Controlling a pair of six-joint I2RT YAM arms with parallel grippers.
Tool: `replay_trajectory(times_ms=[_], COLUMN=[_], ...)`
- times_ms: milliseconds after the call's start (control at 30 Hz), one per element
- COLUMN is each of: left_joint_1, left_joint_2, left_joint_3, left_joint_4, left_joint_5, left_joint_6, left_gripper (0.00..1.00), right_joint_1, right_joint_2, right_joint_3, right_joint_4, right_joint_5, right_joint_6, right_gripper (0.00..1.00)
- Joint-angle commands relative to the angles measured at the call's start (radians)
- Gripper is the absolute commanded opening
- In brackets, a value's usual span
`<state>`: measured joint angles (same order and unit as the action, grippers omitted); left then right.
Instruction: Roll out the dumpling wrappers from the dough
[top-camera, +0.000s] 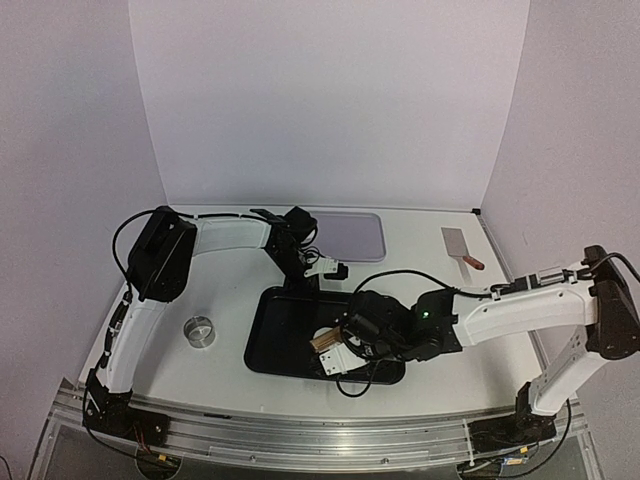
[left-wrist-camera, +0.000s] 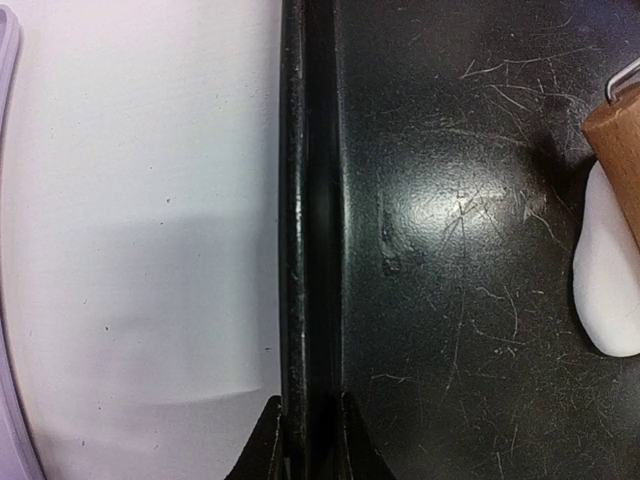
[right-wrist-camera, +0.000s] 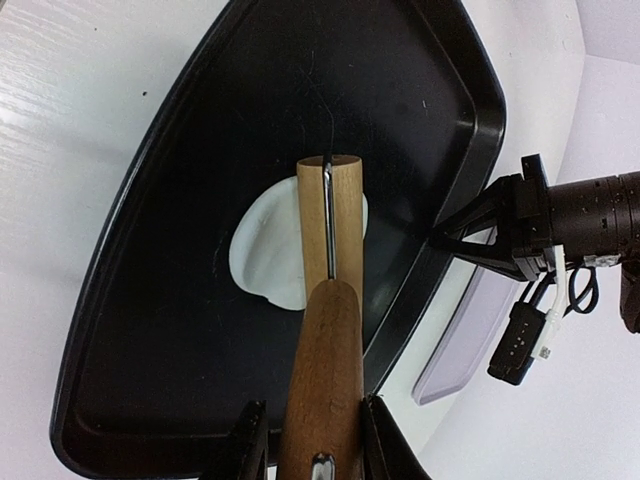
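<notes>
The scene is lit softly from above, and only faint shadows are cast on the white table (top-camera: 230, 385). In the left wrist view a glare patch is seen on the scratched black tray (left-wrist-camera: 430, 215) and the dough (left-wrist-camera: 610, 290) is washed out to flat white. In the right wrist view the near wooden handle (right-wrist-camera: 320, 400) is rendered slightly soft.

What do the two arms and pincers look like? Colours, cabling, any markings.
Both alike: the left arm and right arm have white link shells with bulky black joint housings. Thin black cables loop outside each. A green light glows near the right wrist. The left pincer and right pincer have black fingers. No lettering readable.
</notes>
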<state>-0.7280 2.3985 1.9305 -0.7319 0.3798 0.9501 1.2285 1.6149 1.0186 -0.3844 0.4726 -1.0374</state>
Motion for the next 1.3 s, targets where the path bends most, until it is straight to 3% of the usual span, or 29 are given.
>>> replay_trajectory(times_ms=[0, 200, 567, 867, 1267], left_joint_1=[-0.019, -0.017, -0.027, -0.018, -0.013], left_joint_2=[0.056, 0.055, 0.05, 0.051, 0.056], left_joint_3=[-0.022, -0.031, -0.03, -0.035, -0.038], left_joint_4=[-0.001, 0.001, 0.0, 0.001, 0.006], left_joint_5=[-0.098, -0.104, -0.107, -0.102, -0.11], left_joint_6=[0.065, 0.066, 0.068, 0.06, 0.055], left_gripper=[0.0, 0.0, 0.0, 0.0, 0.0], right_joint_1=[-0.016, -0.018, -0.075, -0.014, -0.002], right_joint_2=[0.023, -0.029, 0.171, 0.054, 0.096], right_joint_3=[-0.129, -0.181, 0.081, -0.112, -0.109], right_joint_4=[-0.222, -0.276, -0.185, -0.26, -0.248], right_joint_5=[-0.146, -0.148, -0.135, -0.104, -0.125], right_joint_6=[0.09, 0.095, -0.003, 0.021, -0.057], right_gripper=[0.0, 0.0, 0.0, 0.0, 0.0])
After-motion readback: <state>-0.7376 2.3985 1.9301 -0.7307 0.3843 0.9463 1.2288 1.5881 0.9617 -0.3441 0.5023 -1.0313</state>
